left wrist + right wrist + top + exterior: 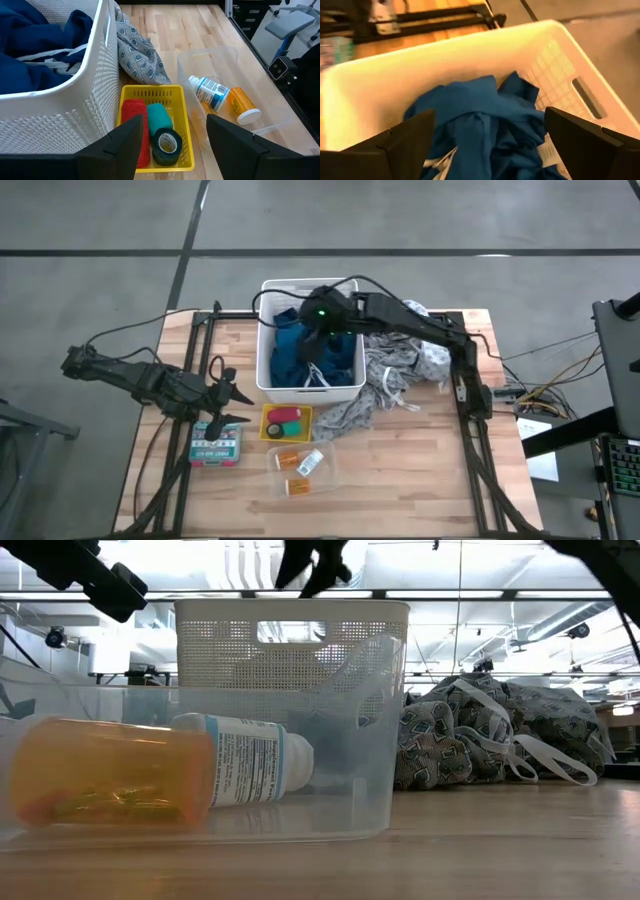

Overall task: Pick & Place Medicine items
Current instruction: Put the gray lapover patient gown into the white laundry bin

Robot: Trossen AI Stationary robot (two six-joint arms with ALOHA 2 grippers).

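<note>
— Where are the medicine items?
— Lower centre of the high view: orange pill bottle [243, 105] and white labelled bottle [210, 92] in the clear tub [303, 467]; red cylinder [133, 126] and green roll [166, 144] in the yellow tray [270, 422].
— What's around?
— White basket [268, 365] with blue cloth [300, 355], grey patterned cloth [390, 370] on the worktop [420, 470].
— Grippers?
— Right gripper [318, 373] wide open, empty, over the basket; left gripper [232, 394] partly open, seemingly empty, beside the tray.

An orange pill bottle [243, 105] and a white labelled bottle [210, 92] lay on their sides at centre right; a red roll [134, 125] and a dark green roll [165, 143] lay at lower centre.
</note>
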